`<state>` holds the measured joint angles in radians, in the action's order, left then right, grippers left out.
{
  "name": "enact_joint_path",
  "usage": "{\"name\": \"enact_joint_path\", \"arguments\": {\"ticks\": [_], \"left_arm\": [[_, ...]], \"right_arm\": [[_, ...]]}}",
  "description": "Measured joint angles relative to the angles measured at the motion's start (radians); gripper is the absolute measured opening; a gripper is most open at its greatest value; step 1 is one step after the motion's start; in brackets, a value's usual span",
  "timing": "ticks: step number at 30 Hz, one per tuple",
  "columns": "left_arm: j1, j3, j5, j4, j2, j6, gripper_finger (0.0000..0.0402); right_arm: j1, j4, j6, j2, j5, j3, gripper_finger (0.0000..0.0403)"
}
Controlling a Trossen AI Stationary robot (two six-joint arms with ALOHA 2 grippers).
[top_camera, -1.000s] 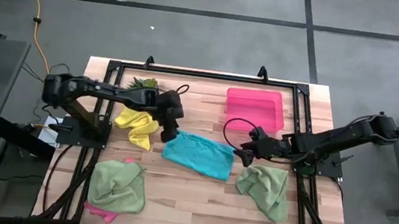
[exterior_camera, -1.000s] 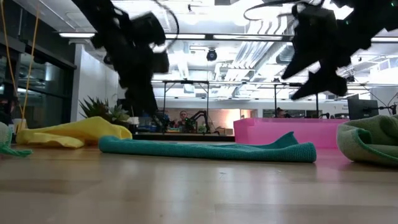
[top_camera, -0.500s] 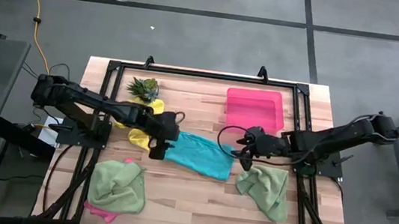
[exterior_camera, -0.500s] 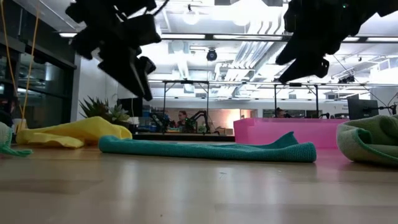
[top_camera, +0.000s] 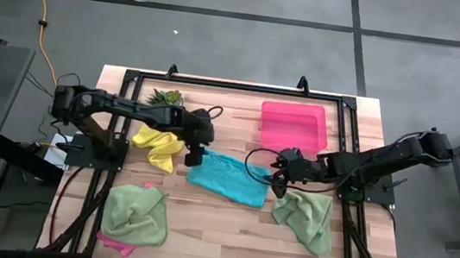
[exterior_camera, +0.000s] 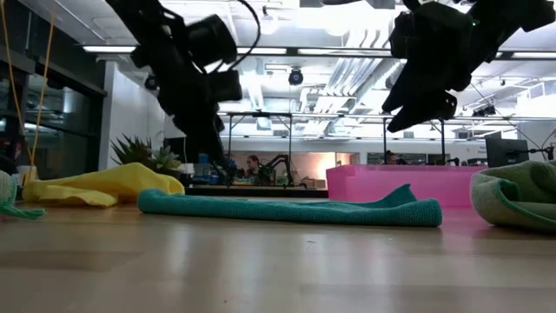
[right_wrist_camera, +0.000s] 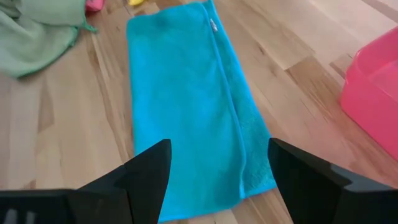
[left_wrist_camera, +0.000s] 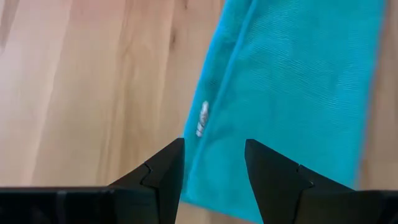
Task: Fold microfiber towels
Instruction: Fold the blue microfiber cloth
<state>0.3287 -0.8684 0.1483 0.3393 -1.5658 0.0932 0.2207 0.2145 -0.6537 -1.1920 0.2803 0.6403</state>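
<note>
A teal towel (top_camera: pixel 228 181), folded over once, lies flat in the middle of the table. My left gripper (top_camera: pixel 194 157) hovers open just above its left end; in the left wrist view the fingers (left_wrist_camera: pixel 214 146) stand on either side of the towel's edge with its small white label (left_wrist_camera: pixel 203 118). My right gripper (top_camera: pixel 277 185) hangs open higher up, over the towel's right end (right_wrist_camera: pixel 180 93). A crumpled yellow towel (top_camera: pixel 159 145) lies left of the teal one. A light green towel (top_camera: pixel 135 214) lies near left on a pink one (top_camera: pixel 115 243). Another green towel (top_camera: pixel 305 217) lies near right.
A pink tray (top_camera: pixel 294 123) stands at the far right of the table, beyond the teal towel. A small green plant (top_camera: pixel 164 97) stands at the far left, behind the yellow towel. Bare wood shows on the near side between the two green towels.
My left gripper swung up and toward the table's near left, off the teal towel, then came back down over the towel's left end. My right gripper has rolled about its own pointing line while staying over the towel's right end. The towels have not moved.
</note>
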Motion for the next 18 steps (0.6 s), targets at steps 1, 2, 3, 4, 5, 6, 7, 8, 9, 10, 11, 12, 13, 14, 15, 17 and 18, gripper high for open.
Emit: {"name": "enact_joint_path", "arguments": {"ticks": [1, 2, 3, 4, 5, 6, 7, 8, 9, 10, 11, 12, 13, 14, 15, 17, 18], "left_arm": [[0.005, 0.001, 0.000, 0.016, -0.009, 0.021, 0.0159], [0.007, 0.002, 0.001, 0.024, -0.020, 0.038, 0.0159], [0.009, 0.002, 0.004, 0.015, -0.035, 0.054, 0.0159], [0.010, 0.002, 0.005, 0.021, -0.046, 0.068, 0.0159], [0.011, 0.002, 0.004, 0.033, -0.054, 0.078, 0.0159], [0.011, 0.002, -0.003, 0.029, -0.065, 0.090, 0.0159], [0.011, 0.001, -0.013, 0.023, -0.077, 0.103, 0.0159], [0.011, 0.002, -0.026, 0.024, -0.090, 0.110, 0.0159], [0.011, 0.002, -0.048, 0.024, -0.102, 0.109, 0.0159], [0.011, 0.002, -0.073, 0.018, -0.114, 0.106, 0.0159], [0.011, 0.002, -0.086, 0.014, -0.125, 0.104, 0.0159], [0.011, 0.002, -0.089, 0.019, -0.134, 0.102, 0.0159], [0.011, 0.002, -0.088, 0.030, -0.141, 0.102, 0.0159], [0.012, 0.002, -0.088, 0.034, -0.149, 0.104, 0.0159], [0.011, 0.000, -0.086, 0.038, -0.152, 0.108, 0.0159], [0.011, -0.002, -0.085, 0.048, -0.157, 0.117, 0.0159], [0.011, -0.002, -0.086, 0.049, -0.159, 0.117, 0.0159]], "right_arm": [[0.000, 0.000, 0.000, 0.000, 0.000, 0.000, 0.0259], [0.000, 0.000, 0.000, 0.000, 0.000, 0.000, 0.0259], [0.000, 0.000, 0.000, 0.000, 0.000, 0.000, 0.0259], [0.000, 0.002, 0.000, 0.000, 0.000, 0.000, 0.0259], [0.000, 0.002, 0.000, 0.000, 0.000, 0.000, 0.0259], [0.000, 0.004, 0.000, 0.000, 0.002, 0.000, 0.0259], [0.000, 0.007, 0.000, 0.000, 0.009, 0.000, 0.0259], [0.000, 0.008, 0.000, 0.000, 0.014, 0.000, 0.0259], [0.000, 0.007, 0.000, 0.000, 0.022, 0.000, 0.0259], [0.000, 0.007, 0.000, 0.000, 0.031, 0.000, 0.0259], [0.000, 0.006, 0.000, 0.000, 0.037, 0.000, 0.0259], [0.000, 0.004, -0.001, 0.000, 0.042, 0.000, 0.0259], [0.000, 0.002, -0.001, 0.000, 0.046, 0.000, 0.0259], [0.000, 0.002, 0.000, 0.000, 0.048, 0.000, 0.0259], [0.000, 0.002, 0.000, 0.000, 0.050, 0.000, 0.0259], [0.000, 0.003, 0.000, 0.000, 0.050, 0.000, 0.0259], [0.000, 0.004, 0.000, 0.000, 0.050, 0.000, 0.0259]]}}
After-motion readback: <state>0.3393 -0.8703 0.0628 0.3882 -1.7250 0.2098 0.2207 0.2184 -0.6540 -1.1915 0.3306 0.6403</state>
